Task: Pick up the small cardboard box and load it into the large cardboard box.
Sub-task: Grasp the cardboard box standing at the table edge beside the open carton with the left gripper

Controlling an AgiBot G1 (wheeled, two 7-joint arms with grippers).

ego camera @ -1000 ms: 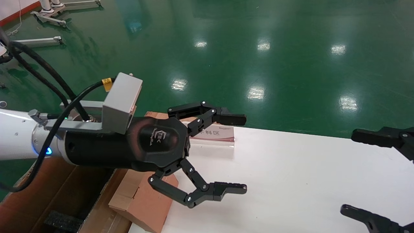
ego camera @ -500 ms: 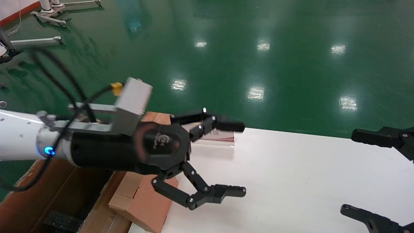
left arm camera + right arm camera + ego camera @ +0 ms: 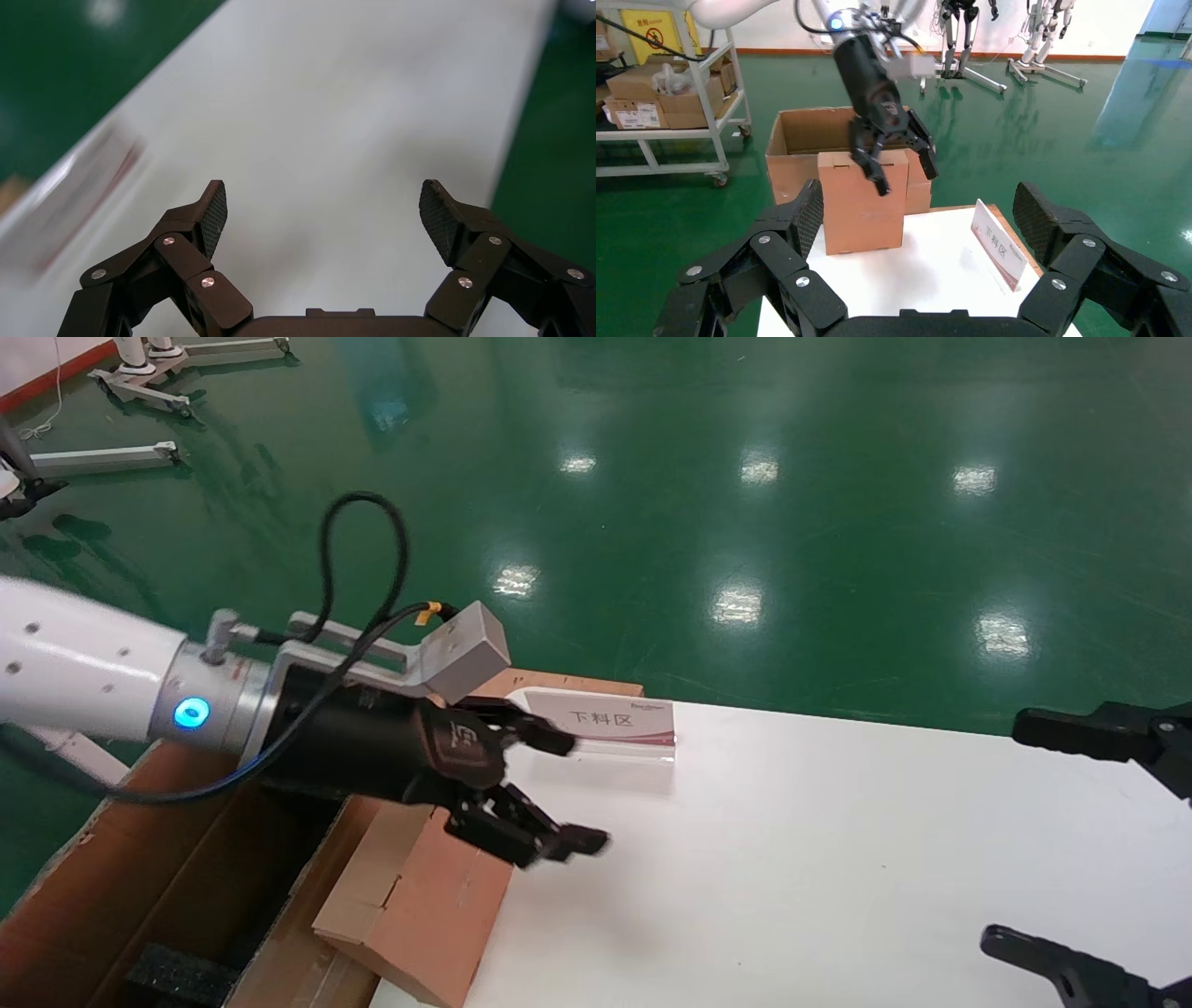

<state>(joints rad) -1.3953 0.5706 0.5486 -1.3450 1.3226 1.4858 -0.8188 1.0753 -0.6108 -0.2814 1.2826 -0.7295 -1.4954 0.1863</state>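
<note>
The small cardboard box [image 3: 419, 910] stands upright at the left end of the white table [image 3: 838, 859]; it also shows in the right wrist view [image 3: 859, 210]. My left gripper [image 3: 577, 792] is open and empty, hovering just above the box's top on its table side. In the right wrist view the left gripper [image 3: 902, 168] hangs at the box's upper edge, one finger in front of its face. The left wrist view shows the left gripper [image 3: 323, 210] over bare table, with the white sign blurred at the left edge. The large cardboard box [image 3: 140, 859] stands open beside the table's left end. My right gripper [image 3: 1010, 831] is open at the right edge.
A black foam block [image 3: 177, 975] lies inside the large box. A white sign with a red stripe [image 3: 605, 724] stands on the table's far left corner, close to the left gripper. A shelf cart with cartons [image 3: 659, 91] stands on the green floor behind.
My left gripper has dropped and drawn back left toward the small box, its wrist has turned, and its cable now loops above. The right gripper has not moved.
</note>
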